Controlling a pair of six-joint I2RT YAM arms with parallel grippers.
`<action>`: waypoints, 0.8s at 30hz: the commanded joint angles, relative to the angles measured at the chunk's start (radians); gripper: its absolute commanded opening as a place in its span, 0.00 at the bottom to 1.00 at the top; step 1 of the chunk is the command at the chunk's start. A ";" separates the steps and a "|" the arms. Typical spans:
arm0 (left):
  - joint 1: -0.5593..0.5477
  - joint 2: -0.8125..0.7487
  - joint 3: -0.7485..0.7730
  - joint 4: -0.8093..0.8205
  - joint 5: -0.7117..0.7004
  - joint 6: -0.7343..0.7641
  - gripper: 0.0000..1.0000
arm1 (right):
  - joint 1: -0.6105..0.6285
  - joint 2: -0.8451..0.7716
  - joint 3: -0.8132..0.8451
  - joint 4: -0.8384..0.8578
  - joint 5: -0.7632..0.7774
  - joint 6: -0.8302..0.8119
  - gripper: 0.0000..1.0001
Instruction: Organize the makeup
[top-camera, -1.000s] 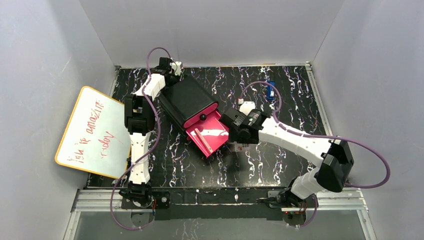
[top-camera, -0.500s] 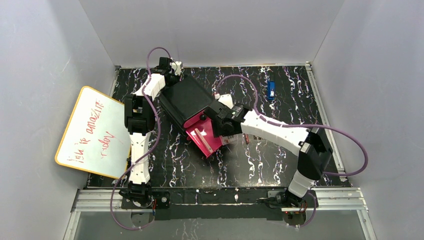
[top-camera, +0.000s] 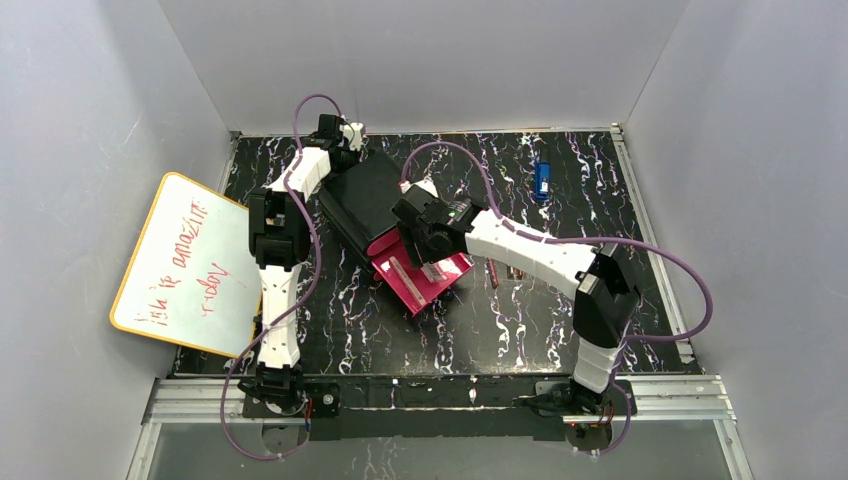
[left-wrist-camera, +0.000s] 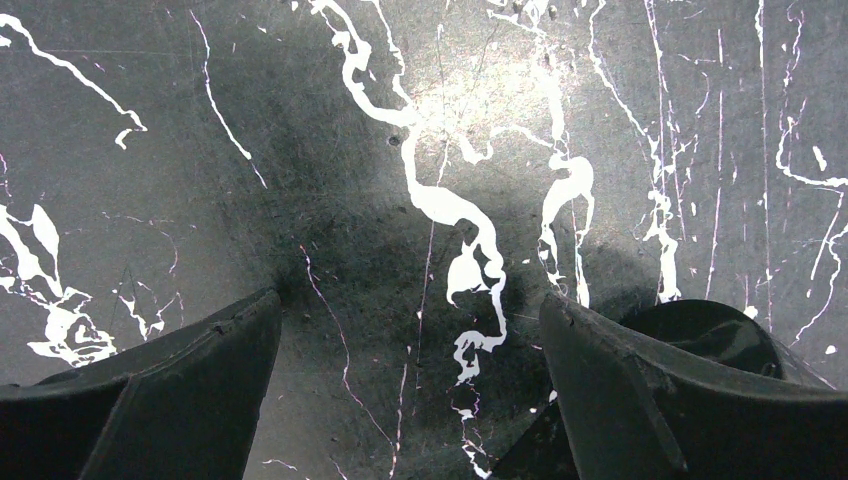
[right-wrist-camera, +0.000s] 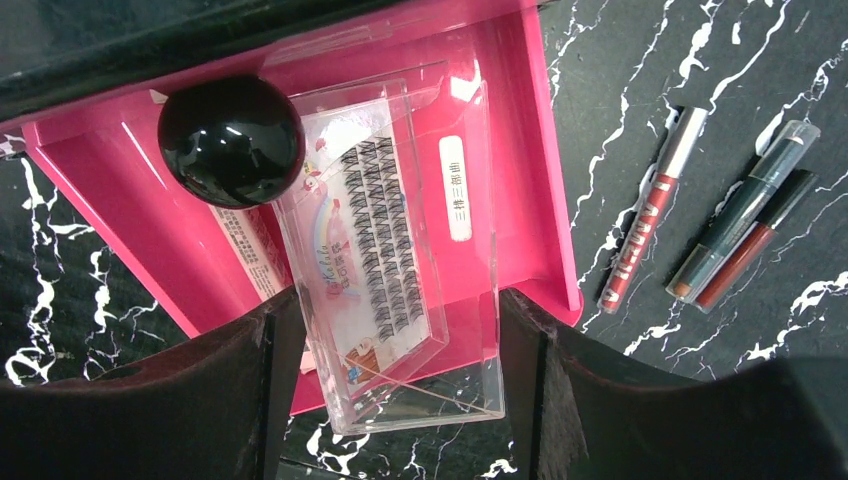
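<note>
My right gripper (right-wrist-camera: 392, 300) is shut on the flat clear palette (right-wrist-camera: 390, 230) with its rows of dark dots and holds it over the front of the open pink drawer (right-wrist-camera: 520, 150). From above, this gripper (top-camera: 425, 245) hangs over the drawer (top-camera: 420, 292). Three sticks lie on the table right of the drawer: a red one (right-wrist-camera: 648, 212), a dark one with a clear cap (right-wrist-camera: 745, 210) and a dark-red one (right-wrist-camera: 760, 240). My left gripper (left-wrist-camera: 410, 380) is open and empty above bare table, behind the black box (top-camera: 365, 195).
A glossy black round knob (right-wrist-camera: 230, 140) sits at the back of the drawer, with a printed label (right-wrist-camera: 250, 255) under the palette. A small blue object (top-camera: 542, 180) lies at the far right. A whiteboard (top-camera: 185, 265) leans at the left wall.
My right arm has swung left from beside the drawer to over it, carrying the palette. The left arm has not moved.
</note>
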 joint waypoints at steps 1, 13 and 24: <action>-0.019 -0.017 0.025 -0.051 0.039 0.001 0.98 | -0.005 0.001 0.036 0.012 -0.041 -0.042 0.70; -0.019 -0.013 0.025 -0.050 0.036 0.003 0.99 | -0.007 0.032 -0.063 0.092 -0.065 -0.041 0.70; -0.019 -0.012 0.024 -0.051 0.035 0.003 0.98 | -0.013 0.075 -0.107 0.155 -0.030 -0.054 0.80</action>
